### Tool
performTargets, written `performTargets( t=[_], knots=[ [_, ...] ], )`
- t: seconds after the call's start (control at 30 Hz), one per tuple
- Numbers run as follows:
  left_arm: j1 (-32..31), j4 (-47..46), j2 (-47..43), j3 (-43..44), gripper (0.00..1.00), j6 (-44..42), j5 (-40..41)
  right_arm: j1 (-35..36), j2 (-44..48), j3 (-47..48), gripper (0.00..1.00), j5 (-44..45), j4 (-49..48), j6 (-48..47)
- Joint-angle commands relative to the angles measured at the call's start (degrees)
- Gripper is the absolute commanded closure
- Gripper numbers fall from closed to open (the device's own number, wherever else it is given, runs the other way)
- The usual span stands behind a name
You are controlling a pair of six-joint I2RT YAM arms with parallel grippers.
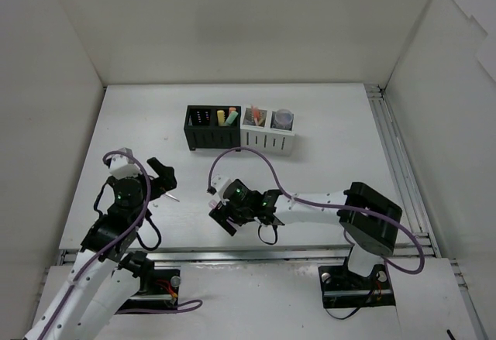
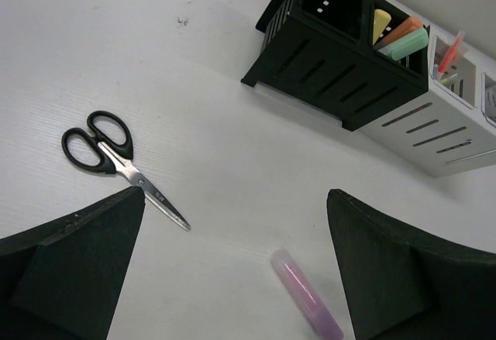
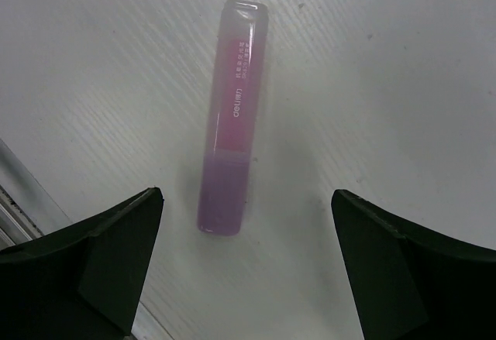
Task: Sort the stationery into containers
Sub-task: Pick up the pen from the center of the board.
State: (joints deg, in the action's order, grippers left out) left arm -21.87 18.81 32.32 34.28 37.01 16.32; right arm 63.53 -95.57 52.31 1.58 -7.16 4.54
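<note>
Right gripper [image 3: 246, 266] jaws spread wide, pinching nothing. The pink-purple marker [image 3: 231, 123] lies flat on the table [image 3: 387, 61] in line with the gap, touching neither finger. Left gripper [image 2: 236, 259] jaws also spread, empty. Scissors [image 2: 116, 158] lie near its left finger. Farther back, the black organiser [image 2: 333, 69] sits against the white organiser [image 2: 442, 135]. Yellow, orange and green markers [image 2: 404, 38] stand in the black one's right compartment. Pens [image 2: 449, 53] and a tape roll [image 1: 283, 115] are in the white one.

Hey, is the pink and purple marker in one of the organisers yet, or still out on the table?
Out. The pink-purple marker lies flat on the table, well apart from the black organiser.
</note>
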Motion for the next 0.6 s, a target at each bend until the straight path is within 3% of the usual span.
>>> performTargets(
  t=[0.0, 0.07, 0.17, 0.27, 0.4, 0.57],
  knots=[
    [0.2, 3.4, -0.6, 1.8, 0.01, 3.0, 4.3, 0.4, -1.6, 3.1, 0.13, -1.0, -2.9, 1.9],
    [0.2, 4.7, -0.8, 1.9, 0.00, 3.2, 4.6, 0.5, -3.1, 3.3, 0.18, -0.7, -2.5, 2.5],
    [0.2, 5.5, -0.7, 2.2, 0.00, 3.3, 5.2, 0.6, -4.7, 3.8, 0.38, -1.1, -1.2, 3.3],
    [0.2, 6.1, -0.8, 2.1, 0.00, 3.4, 5.3, 0.6, -5.0, 3.1, 0.73, -1.1, -1.2, 3.7],
    [0.2, 6.5, -1.6, 1.5, 0.00, 4.0, 5.9, 0.8, -3.8, 3.7, 0.95, 1.7, 0.0, 1.5],
    [0.2, 7.8, -2.2, 2.0, 0.00, 4.0, 6.7, 0.6, 2.5, 8.6, 1.00, 6.8, 3.3, -12.2]
  ],
)
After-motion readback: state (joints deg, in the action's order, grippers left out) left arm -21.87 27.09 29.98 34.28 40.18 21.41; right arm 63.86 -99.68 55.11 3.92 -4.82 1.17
